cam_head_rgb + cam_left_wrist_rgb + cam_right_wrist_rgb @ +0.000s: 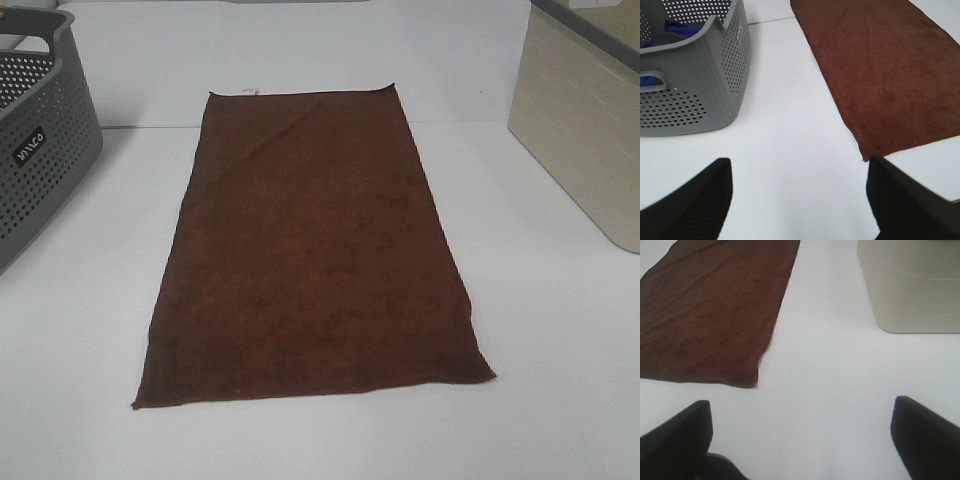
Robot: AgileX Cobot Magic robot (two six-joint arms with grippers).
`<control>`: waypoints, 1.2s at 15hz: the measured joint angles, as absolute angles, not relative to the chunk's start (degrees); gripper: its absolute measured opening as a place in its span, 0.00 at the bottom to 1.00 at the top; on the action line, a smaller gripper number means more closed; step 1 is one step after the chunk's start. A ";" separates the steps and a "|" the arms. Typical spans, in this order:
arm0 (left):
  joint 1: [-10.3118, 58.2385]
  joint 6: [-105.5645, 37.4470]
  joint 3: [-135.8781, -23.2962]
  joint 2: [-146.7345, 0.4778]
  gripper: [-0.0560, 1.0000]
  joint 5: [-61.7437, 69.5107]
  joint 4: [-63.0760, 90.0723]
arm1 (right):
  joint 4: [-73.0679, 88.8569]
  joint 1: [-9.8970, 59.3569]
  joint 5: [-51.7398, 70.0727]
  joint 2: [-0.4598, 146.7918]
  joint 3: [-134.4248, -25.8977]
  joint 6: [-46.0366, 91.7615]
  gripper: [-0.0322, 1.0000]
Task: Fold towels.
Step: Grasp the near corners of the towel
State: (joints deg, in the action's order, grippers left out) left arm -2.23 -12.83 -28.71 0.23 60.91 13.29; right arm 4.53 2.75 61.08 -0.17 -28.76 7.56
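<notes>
A dark brown towel [315, 250] lies spread flat and lengthwise in the middle of the white table, with a small white tag [250, 93] at its far short edge. Neither arm shows in the exterior high view. In the left wrist view my left gripper [797, 200] is open over bare table, its black fingers [700, 200] short of the towel's [885, 75] near left corner. In the right wrist view my right gripper [802, 440] is open wide over bare table, near the towel's [715, 310] near right corner. Neither holds anything.
A grey perforated basket [35, 150] stands at the left edge, with blue cloth [677, 30] inside it seen from the left wrist. A beige bin [585, 120] with a dark rim stands at the right. White table [560, 350] lies around the towel.
</notes>
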 joint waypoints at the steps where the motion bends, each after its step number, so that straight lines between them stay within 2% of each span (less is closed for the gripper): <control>1: -2.23 -12.83 -28.71 0.23 0.73 60.91 13.29 | 4.53 2.75 61.08 -0.17 -28.76 7.56 0.91; 18: -2.23 -12.83 -28.71 0.23 0.73 60.91 13.29 | 4.53 2.75 61.08 -0.17 -28.76 7.56 0.91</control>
